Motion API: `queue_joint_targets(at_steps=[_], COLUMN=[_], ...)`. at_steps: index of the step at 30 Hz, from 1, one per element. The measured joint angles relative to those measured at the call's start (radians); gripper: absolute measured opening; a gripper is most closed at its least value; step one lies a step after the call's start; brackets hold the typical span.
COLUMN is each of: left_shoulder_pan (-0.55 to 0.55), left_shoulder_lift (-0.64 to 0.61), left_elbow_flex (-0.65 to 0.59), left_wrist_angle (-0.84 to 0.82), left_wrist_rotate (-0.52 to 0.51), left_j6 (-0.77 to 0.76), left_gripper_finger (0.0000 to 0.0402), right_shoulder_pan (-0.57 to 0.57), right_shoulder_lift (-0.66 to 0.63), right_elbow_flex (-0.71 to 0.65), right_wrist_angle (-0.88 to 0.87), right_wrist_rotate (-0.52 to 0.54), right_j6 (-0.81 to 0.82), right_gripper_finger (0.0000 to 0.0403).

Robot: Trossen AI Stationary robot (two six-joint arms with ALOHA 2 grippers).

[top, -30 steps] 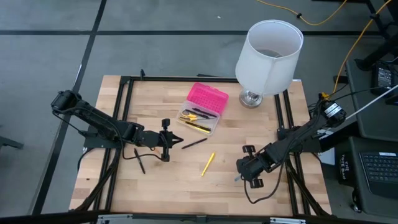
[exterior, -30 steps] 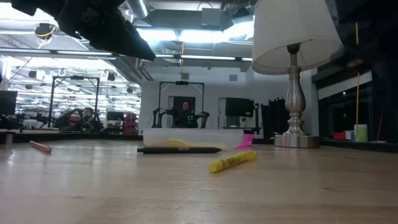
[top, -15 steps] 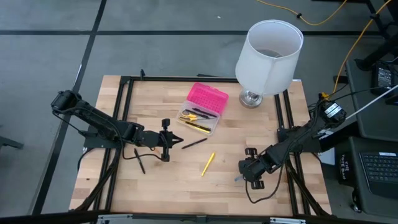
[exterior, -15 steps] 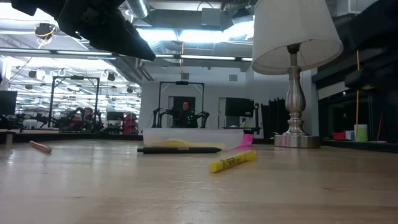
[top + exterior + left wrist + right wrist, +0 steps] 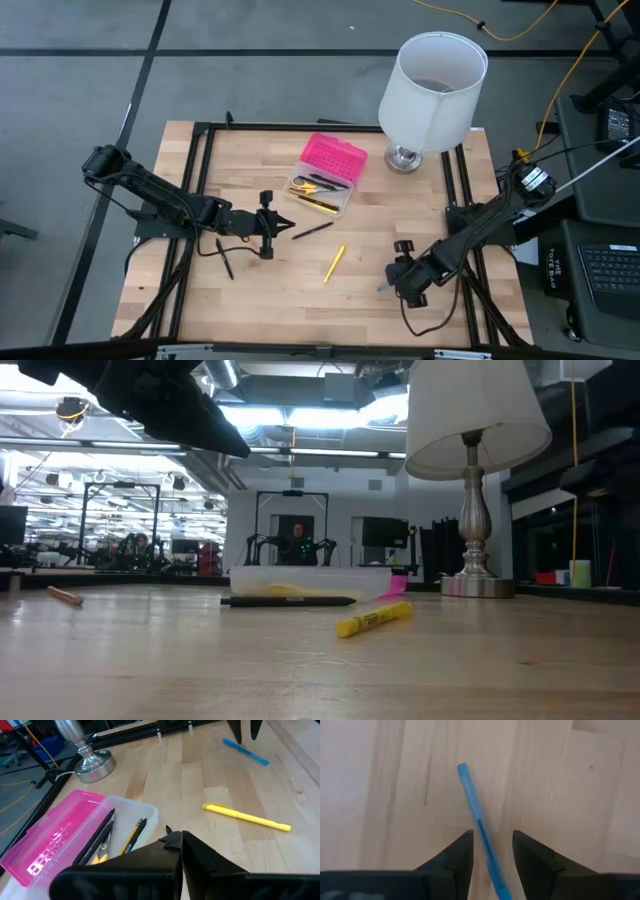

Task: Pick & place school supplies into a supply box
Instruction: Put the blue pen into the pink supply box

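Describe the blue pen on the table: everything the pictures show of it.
The blue pen is a thin, plain, light blue stick, plastic by its look, lying flat on the bare wooden table near the right front part. The right gripper hangs over it with open fingers either side of the barrel; whether they touch it cannot be told. In the left wrist view it lies apart from the yellow highlighter. Nothing else touches it.

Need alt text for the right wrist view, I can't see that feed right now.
The right gripper points down at the light wooden table with its two dark fingers open either side of a thin blue pen. The pen lies flat on the wood, running diagonally between the fingers, not yet gripped.
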Motion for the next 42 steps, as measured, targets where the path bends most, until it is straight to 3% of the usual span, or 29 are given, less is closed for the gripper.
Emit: queue_joint_targets(at_steps=[11,23,27,33,42], left_shoulder_pan=[0.000,0.000,0.000,0.000,0.000], left_shoulder_lift=[0.000,0.000,0.000,0.000,0.000], left_elbow_flex=[0.000,0.000,0.000,0.000,0.000], left_wrist_angle=[0.000,0.000,0.000,0.000,-0.001], left_wrist_rotate=[0.000,0.000,0.000,0.000,0.000], left_j6=[-0.020,-0.020,-0.020,-0.020,-0.020], left_gripper_finger=[0.0001,0.0002,0.0001,0.0005,0.0001], right_shoulder_pan=[0.000,0.000,-0.012,-0.042,-0.077], right_shoulder_lift=[0.116,0.160,0.161,0.161,0.138], right_elbow_flex=[0.000,0.005,0.005,0.005,0.013], right_wrist_angle=[0.014,0.006,0.009,0.014,0.018], right_wrist_rotate=[-0.016,-0.003,-0.034,-0.057,-0.102], right_j6=[0.000,-0.029,-0.053,-0.056,-0.161], right_gripper_finger=[0.0139,0.0138,0.0110,0.0023,0.0016])
